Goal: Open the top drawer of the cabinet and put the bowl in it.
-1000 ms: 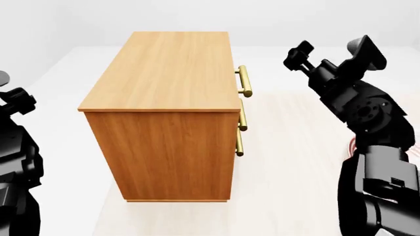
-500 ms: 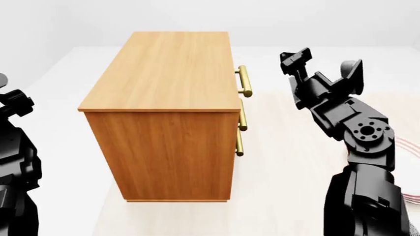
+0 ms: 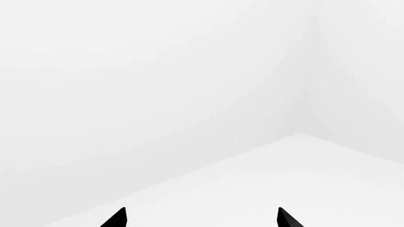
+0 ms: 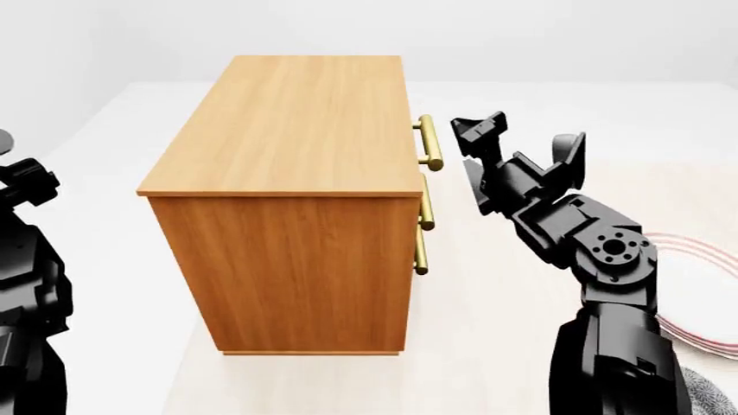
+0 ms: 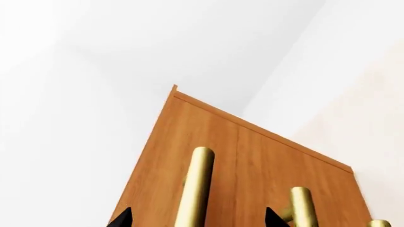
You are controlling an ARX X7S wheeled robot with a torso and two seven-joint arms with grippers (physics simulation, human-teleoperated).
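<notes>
The right gripper [image 4: 482,141] hangs in the air just beside the cabinet [image 4: 294,199], level with the brass handle [image 4: 429,143] of the top drawer [image 5: 208,156], which is fully shut. Its two black fingers are spread wide apart and hold nothing; in the right wrist view their tips [image 5: 122,218] frame that handle without touching it, and the handles of the two lower drawers [image 5: 302,204] show farther along the cabinet's front.

At the edge of the head view, the left arm [image 4: 29,285] stands well apart from the cabinet, on its other side. The left gripper [image 3: 200,218] faces a bare white wall and floor, its pointed fingertips wide apart and empty.

Low at the right of the head view, a red-ringed plate [image 4: 699,294] lies partly hidden behind the right arm, and a speckled grey-blue rim, probably the bowl [image 4: 713,393], peeks in at the corner.
</notes>
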